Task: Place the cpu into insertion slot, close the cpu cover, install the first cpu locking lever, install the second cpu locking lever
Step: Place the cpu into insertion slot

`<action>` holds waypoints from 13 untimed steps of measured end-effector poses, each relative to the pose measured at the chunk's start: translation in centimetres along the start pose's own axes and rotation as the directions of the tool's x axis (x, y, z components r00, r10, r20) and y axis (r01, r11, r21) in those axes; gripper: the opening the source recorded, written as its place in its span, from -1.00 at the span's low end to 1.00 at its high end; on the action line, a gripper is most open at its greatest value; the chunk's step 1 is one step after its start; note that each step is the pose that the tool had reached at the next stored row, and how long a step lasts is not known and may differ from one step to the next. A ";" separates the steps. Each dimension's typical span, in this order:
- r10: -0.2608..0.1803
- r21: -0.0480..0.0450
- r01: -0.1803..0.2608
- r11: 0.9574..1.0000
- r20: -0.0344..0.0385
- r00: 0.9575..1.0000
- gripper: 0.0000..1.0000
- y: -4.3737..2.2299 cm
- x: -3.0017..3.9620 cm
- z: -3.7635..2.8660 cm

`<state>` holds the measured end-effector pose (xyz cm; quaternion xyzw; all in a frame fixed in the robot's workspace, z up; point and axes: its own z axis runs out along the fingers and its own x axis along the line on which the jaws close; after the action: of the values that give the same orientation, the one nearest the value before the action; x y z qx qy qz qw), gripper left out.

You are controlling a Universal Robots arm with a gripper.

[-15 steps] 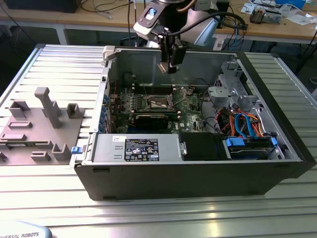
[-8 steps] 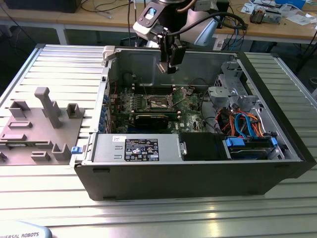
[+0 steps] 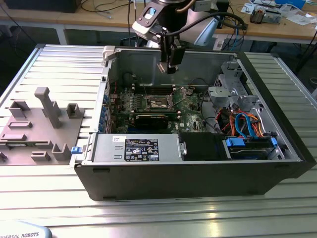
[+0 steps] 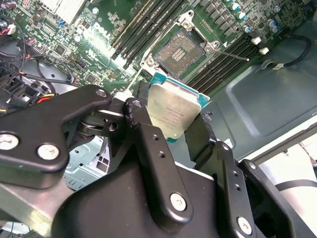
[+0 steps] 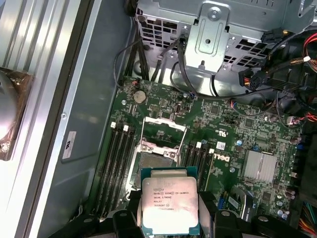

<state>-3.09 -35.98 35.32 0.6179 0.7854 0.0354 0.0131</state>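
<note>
One ribbed metal tabletop carries one open computer case and, at the exterior view's left, one grey holder block. Over the case the single hand is clamped on the one cpu, above the uncovered insertion slot and apart from it. Behind is a wooden tabletop with cables.
</note>
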 end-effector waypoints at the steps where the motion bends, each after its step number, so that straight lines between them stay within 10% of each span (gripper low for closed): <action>1: 0.001 0.000 -0.001 1.000 0.000 1.000 0.08 0.00 0.00 0.00; 13: 0.014 0.000 -0.014 1.000 0.001 1.000 0.08 0.00 0.00 0.01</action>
<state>-3.09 -35.99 35.31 0.6234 0.7810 0.0353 0.0133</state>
